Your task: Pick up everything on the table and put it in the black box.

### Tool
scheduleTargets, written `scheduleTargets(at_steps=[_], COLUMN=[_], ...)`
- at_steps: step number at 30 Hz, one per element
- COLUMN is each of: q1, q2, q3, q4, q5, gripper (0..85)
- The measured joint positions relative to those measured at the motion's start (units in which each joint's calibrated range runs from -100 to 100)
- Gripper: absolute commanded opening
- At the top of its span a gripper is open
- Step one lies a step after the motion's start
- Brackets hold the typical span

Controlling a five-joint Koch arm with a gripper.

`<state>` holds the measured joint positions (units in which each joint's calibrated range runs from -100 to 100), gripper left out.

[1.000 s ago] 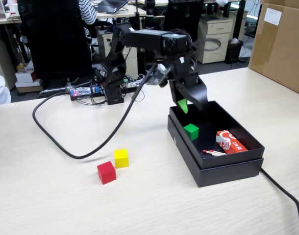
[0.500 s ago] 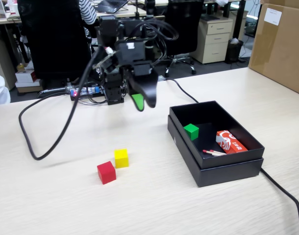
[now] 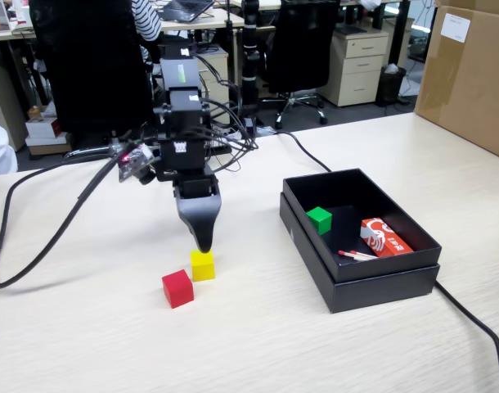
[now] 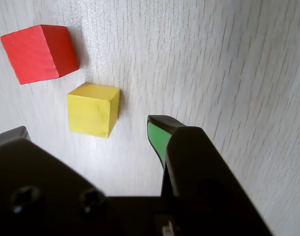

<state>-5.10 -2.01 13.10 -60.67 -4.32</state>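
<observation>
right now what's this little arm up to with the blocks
The arm's tool hangs open and empty just above the yellow cube, which sits on the table beside the red cube. The green cube already lies in the black box, next to a red-and-white packet. Two cubes remain outside the box.

Looks like an open office back there: black swivel chairs (image 3: 294,49), a beige drawer cabinet (image 3: 357,67), more desks (image 3: 12,33), dark floor, and a big cardboard carton (image 3: 470,74) on the right.
</observation>
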Motion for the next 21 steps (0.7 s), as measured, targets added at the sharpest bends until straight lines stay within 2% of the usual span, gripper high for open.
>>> scheduleTargets(at_steps=[21], q1=[-0.20], q2=[13.59], q3=[7.30], q4=[0.00], q5=[0.00], gripper=[46.5])
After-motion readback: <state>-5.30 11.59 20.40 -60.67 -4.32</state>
